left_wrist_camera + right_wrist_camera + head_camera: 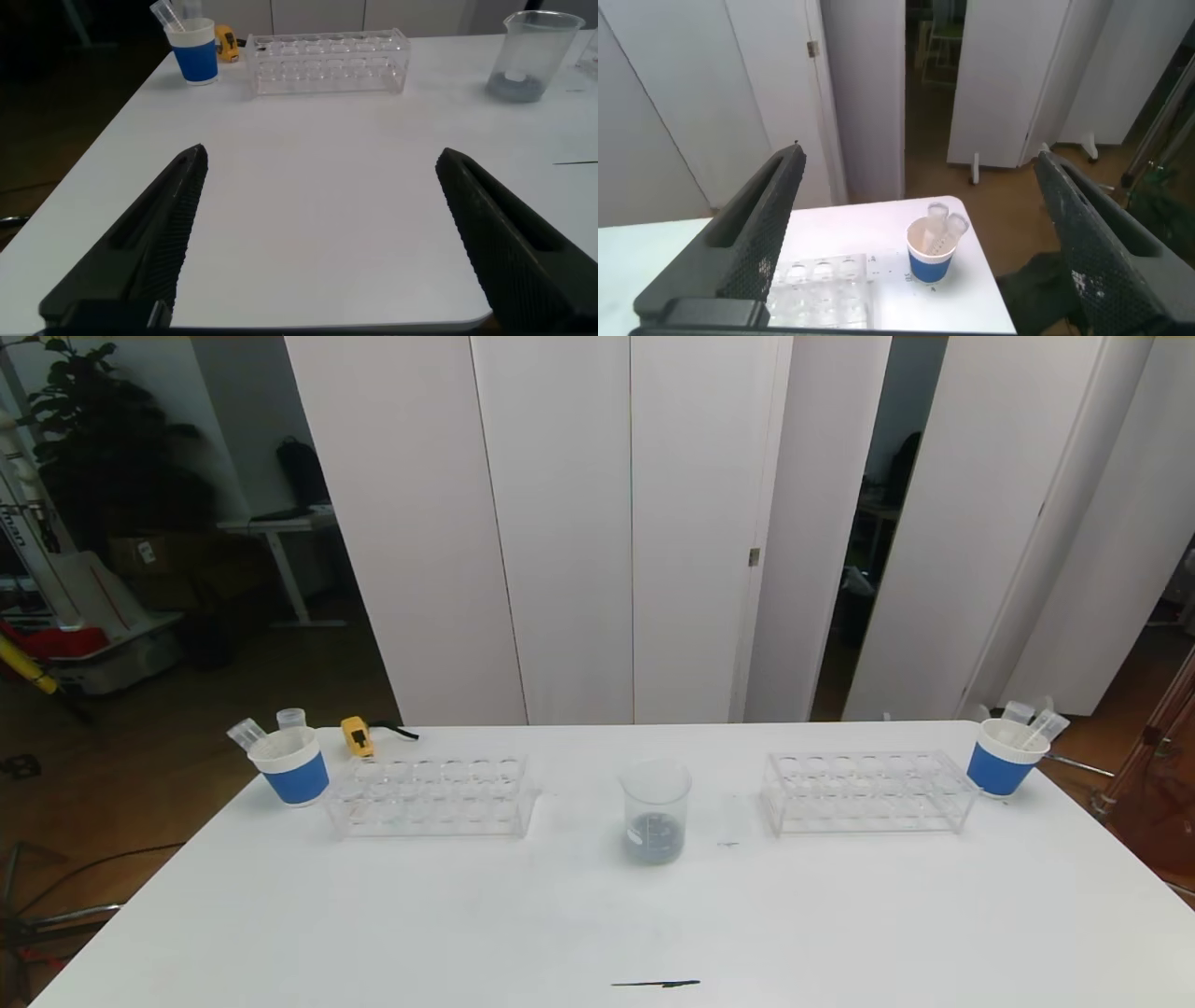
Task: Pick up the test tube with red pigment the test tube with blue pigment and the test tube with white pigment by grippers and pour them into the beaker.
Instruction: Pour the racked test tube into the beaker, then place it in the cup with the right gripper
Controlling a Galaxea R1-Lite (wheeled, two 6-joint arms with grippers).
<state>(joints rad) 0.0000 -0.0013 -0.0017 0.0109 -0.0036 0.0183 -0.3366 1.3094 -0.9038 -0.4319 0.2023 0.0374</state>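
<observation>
Your beaker (655, 810) sits mid-table between the two clear racks (431, 795) (866, 791), with dark grey liquid at the bottom; no readable markings on it. Emptied tubes stand in the blue cups (290, 765) (1000, 757). Your left gripper (318, 233) hangs wide open over the table's near edge, and the right gripper (915, 233) is spread wide too, holding nothing.

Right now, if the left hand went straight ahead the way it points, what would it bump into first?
Probably the left rack. The left hand is open over bare table, and the rack stands straight ahead at the far side. The blue cup and beaker sit off to either side. Depth is hard to judge.
</observation>
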